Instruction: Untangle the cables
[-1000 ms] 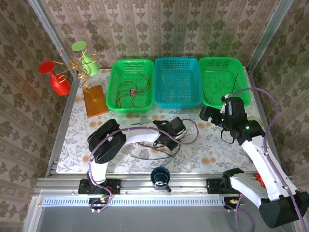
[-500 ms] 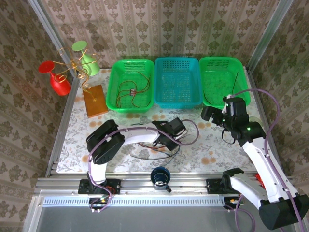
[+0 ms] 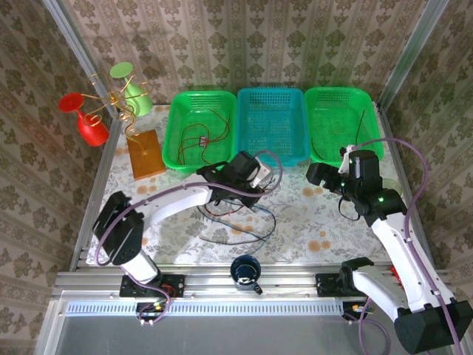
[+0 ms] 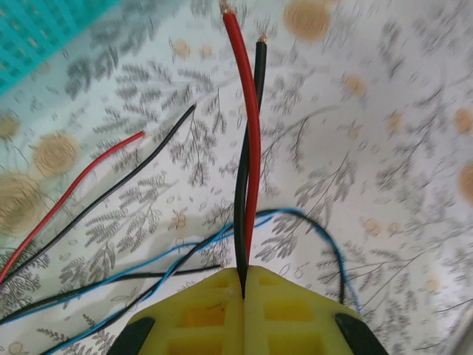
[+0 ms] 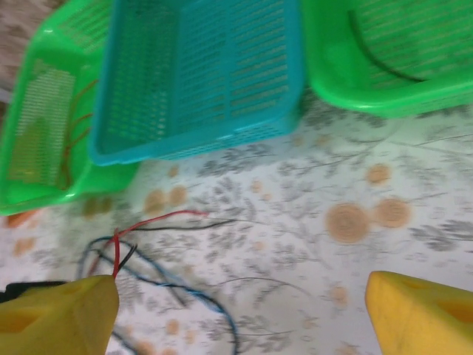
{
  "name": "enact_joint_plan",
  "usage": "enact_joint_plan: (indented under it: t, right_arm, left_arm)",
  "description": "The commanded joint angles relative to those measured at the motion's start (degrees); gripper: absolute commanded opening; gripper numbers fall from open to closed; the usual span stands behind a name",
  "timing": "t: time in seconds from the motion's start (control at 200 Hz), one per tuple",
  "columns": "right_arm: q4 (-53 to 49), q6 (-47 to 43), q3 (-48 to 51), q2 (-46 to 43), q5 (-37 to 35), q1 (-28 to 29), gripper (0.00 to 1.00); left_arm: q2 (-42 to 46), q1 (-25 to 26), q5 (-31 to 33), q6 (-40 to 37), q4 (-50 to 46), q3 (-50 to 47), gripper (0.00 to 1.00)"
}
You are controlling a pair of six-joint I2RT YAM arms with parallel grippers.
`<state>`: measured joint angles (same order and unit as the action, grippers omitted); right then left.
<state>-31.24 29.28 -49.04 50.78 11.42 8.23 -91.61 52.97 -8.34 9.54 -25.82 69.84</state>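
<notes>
My left gripper [image 4: 244, 271] is shut on a red and a black cable [image 4: 247, 133] that run side by side out of its yellow fingertips, their bare ends pointing away. In the top view the left gripper [image 3: 240, 191] hangs above the table with loose cables [image 3: 240, 222], blue, black and red, trailing below it. Beneath the fingers lie a blue-black cable [image 4: 148, 266] and a red one [image 4: 81, 181]. My right gripper [image 3: 324, 176] stands open to the right of the tangle. Its wide-apart yellow fingers [image 5: 425, 314] frame the cables [image 5: 170, 281] on the cloth.
Three baskets line the back: a left green one [image 3: 177, 159] holding red cable, a blue one [image 3: 272, 158], and a right green one [image 3: 373, 122] with a dark cable. A gold stand with cups [image 3: 111, 100] is at the back left. A dark cup [image 3: 244, 269] sits at the front edge.
My left arm has swung its elbow left and raised the shut gripper back toward the baskets, pulling the red and black pair up from the tangle. The right arm has hardly moved.
</notes>
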Motion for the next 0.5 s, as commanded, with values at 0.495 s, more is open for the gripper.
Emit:
enact_joint_plan:
  t: [0.495]
  right_arm:
    - [42.1,23.3,7.5,8.3,22.7,5.7,0.53]
  left_arm:
    - [9.1,-6.6,-12.6,12.2,16.8,-4.5,0.0]
